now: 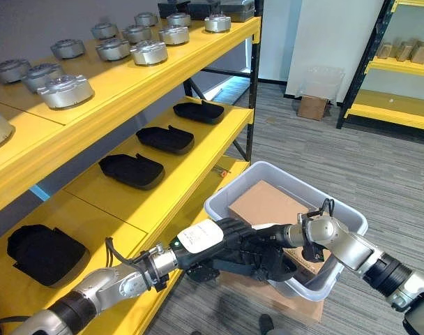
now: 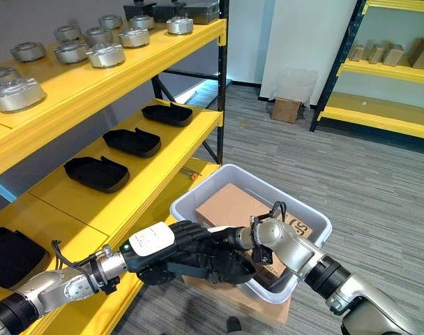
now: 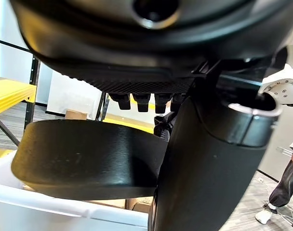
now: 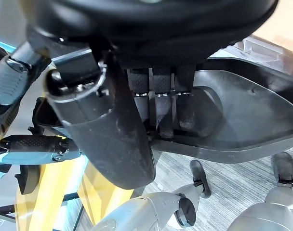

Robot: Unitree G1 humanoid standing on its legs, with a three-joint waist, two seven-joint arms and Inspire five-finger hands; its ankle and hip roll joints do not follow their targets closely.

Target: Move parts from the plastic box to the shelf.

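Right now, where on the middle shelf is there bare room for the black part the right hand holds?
Only the right hand grips the black part at the plastic box. The middle shelf is bare between the nearest tray and the next tray; farther trays sit closer together.

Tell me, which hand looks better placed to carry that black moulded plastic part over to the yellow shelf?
Probably the left hand: it is open at the black moulded plastic part on the yellow shelf's side. The right hand, gripping it, reaches from the grey plastic box's far side.
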